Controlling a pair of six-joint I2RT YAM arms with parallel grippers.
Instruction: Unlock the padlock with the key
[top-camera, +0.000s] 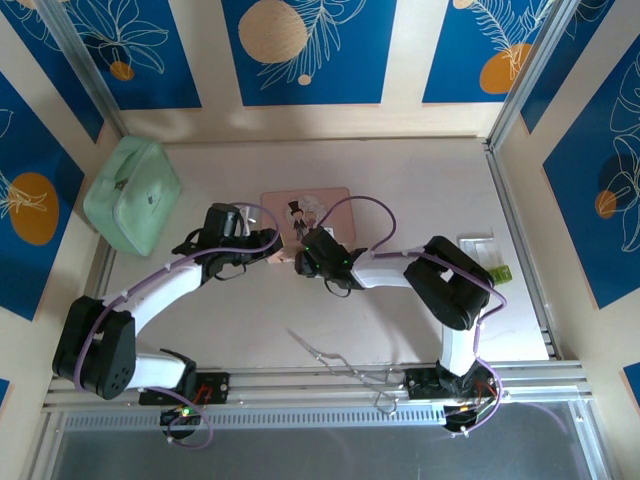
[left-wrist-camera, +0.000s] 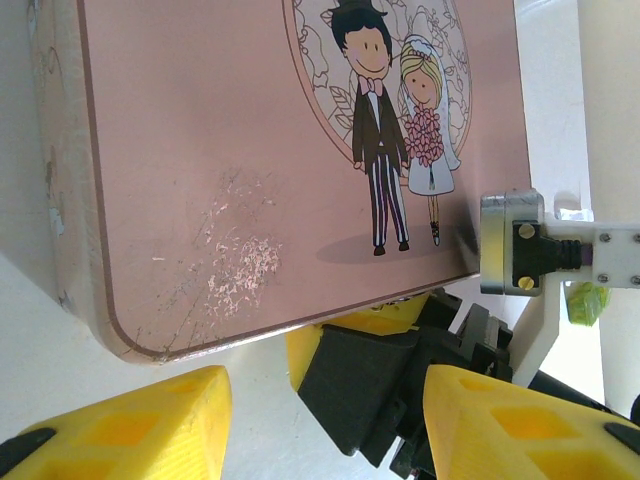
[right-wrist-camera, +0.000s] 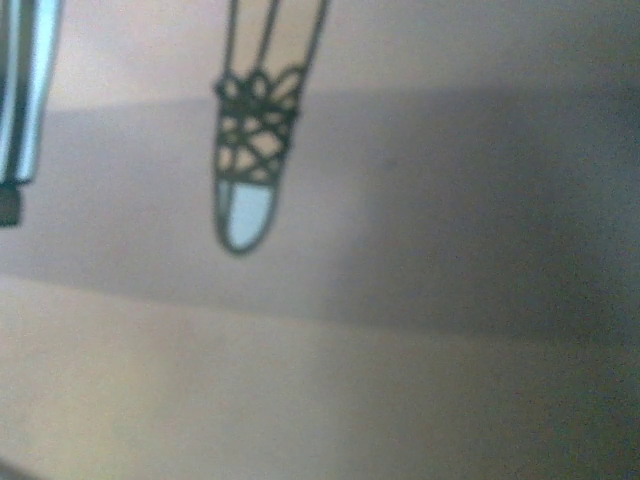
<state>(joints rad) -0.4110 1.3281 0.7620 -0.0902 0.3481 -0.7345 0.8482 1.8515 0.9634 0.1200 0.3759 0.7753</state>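
Note:
The padlock and the key are hidden. A pink picture box (top-camera: 305, 212) with a cartoon bride and groom lies at the table's middle. Both grippers meet at its near edge. My left gripper (top-camera: 272, 256) is open, and its yellow fingers (left-wrist-camera: 130, 430) stand wide apart just in front of the box's (left-wrist-camera: 250, 180) rounded corner. Between them sits a yellow and black finger (left-wrist-camera: 365, 375) of my right gripper (top-camera: 298, 258), pressed against the box's front edge. The right wrist view is a blurred close-up of the pink lid (right-wrist-camera: 400, 300), and I cannot tell how the right jaws stand.
A mint-green case (top-camera: 132, 193) lies at the back left. A thin silvery wire-like tool (top-camera: 330, 355) rests near the front rail. A white tray (top-camera: 475, 243) and a small green thing (top-camera: 500, 272) sit at the right. Blue-patterned walls close in three sides.

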